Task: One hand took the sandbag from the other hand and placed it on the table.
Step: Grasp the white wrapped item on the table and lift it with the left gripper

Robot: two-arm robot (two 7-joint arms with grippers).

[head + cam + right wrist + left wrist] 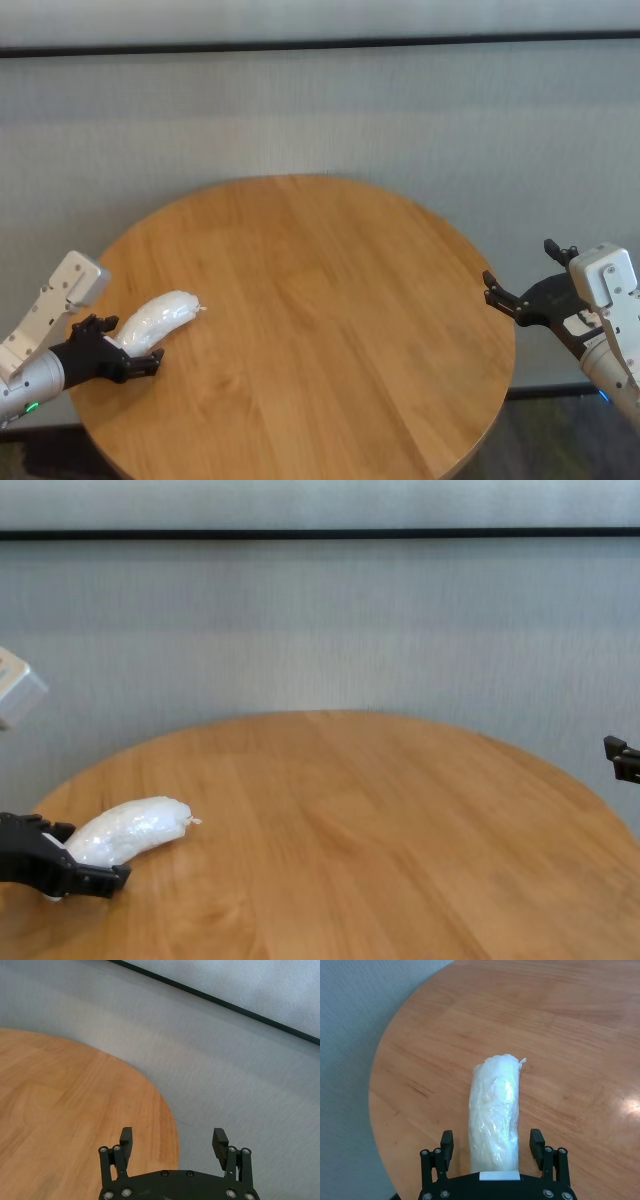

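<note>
The white sandbag (155, 318) lies on the round wooden table (330, 300) near its left edge, twisted tip pointing toward the middle. My left gripper (125, 345) is low at the table's edge, open, with the bag's near end between its fingers. In the left wrist view the sandbag (495, 1115) sits between the fingers (446, 1142) with a gap on each side. The chest view shows the same bag (125, 828) and left gripper (90, 855). My right gripper (518, 265) hovers open and empty just off the table's right edge; its wrist view (173, 1134) shows nothing between its fingers.
A grey carpeted floor and a pale wall with a dark strip (320, 534) lie beyond the table. The tabletop (380, 820) holds nothing but the sandbag. One right fingertip (620, 758) shows at the chest view's right side.
</note>
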